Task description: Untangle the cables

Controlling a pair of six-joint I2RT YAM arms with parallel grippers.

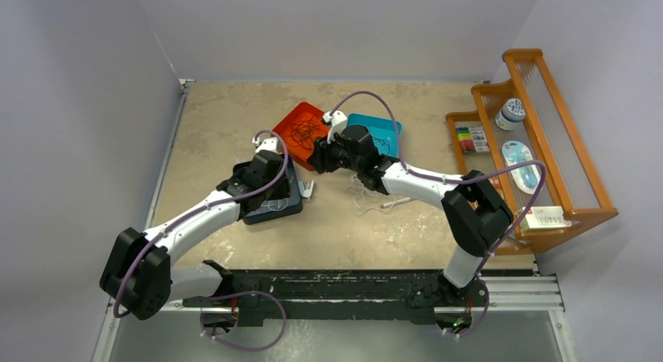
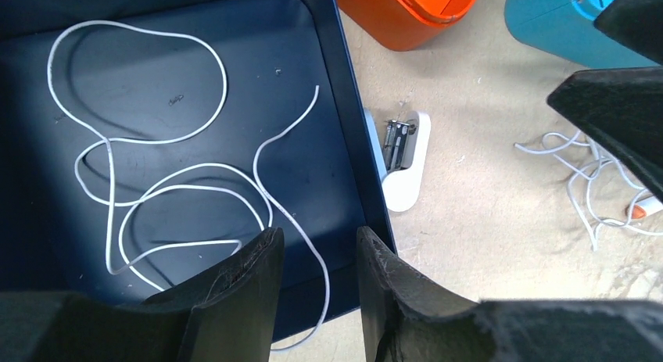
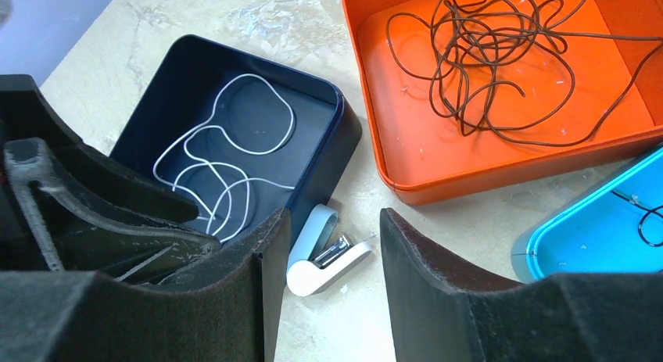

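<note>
- The table (image 1: 211,120) carries three shallow trays close together: navy tray (image 2: 348,120), orange tray (image 3: 406,135) and blue tray (image 3: 578,237).
- The left pincer (image 2: 319,260) hangs over the near corner of the navy tray, fingers spread and holding nothing. The right pincer (image 3: 332,245) hovers above the gap between the trays, likewise spread and empty.
- The brown cable (image 3: 485,57) lies in the orange tray as a dense scribble of crossing loops. It looks light and limp, likely to drag its neighbours along. An outer loop at the bundle's edge seems the safest place to pinch.
- The white cable (image 2: 156,142) lies in open curves on the navy floor, one end trailing over the rim. It is thin and probably slippery, so a grip near that free end should suit.
- A loose whitish tangle (image 2: 582,170) rests on the bare table, right of the navy tray. It is soft, and a raised loop offers purchase.
- Only a bit of black cable (image 3: 645,221) shows in the blue tray.
- A small white stapler-like piece (image 2: 406,163) lies just beside the navy tray.
</note>
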